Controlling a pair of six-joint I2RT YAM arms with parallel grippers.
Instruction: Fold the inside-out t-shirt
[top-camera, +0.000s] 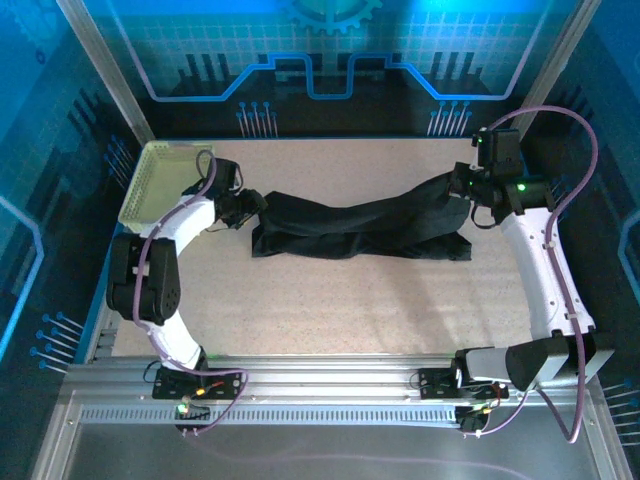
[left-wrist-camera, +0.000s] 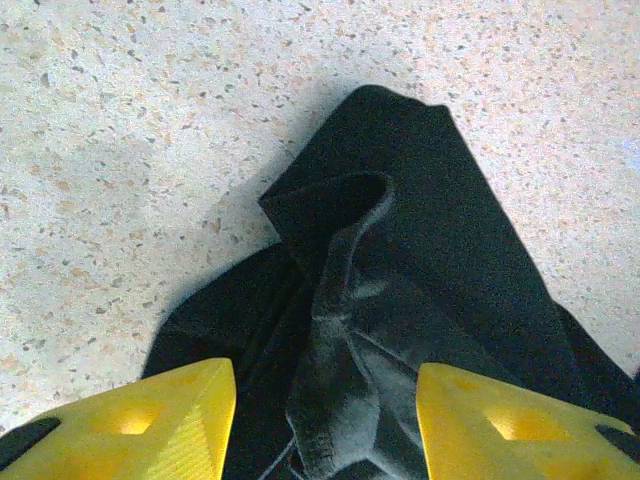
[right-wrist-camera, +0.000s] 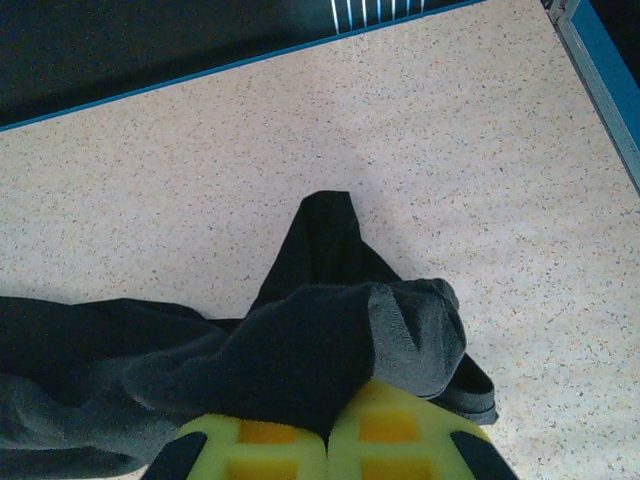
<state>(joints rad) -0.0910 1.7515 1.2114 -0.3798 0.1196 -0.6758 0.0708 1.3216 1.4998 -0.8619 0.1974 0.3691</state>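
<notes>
Right gripper (right-wrist-camera: 328, 425) is clamped on a bunched end of the inside-out t-shirt (top-camera: 360, 225), jaws pressed together with black fabric rolled over their tips, at the end of the shirt farthest from the basket (top-camera: 160, 180). Left gripper (left-wrist-camera: 320, 410) stands with its jaws apart and grasps nothing: a twisted fold of cloth lies between and below them, with no pinch on it that I can see. The shirt is a long, rumpled band running away from the basket, its far end held up well above the table, its nearer end close to the basket's corner and under the left gripper; no white tag shows. By my reading the garment is neither spread flat nor folded yet. With one end held and the other free, a pull by the right gripper away from the basket would likely drag the whole band instead of stretching it, and the creases would carry into any fold. If the left jaws close where they are, they may catch only the twisted ridge, not a full edge, and the cloth could slip out on lifting. A careless sweep of the left gripper toward the basket could knock it.
</notes>
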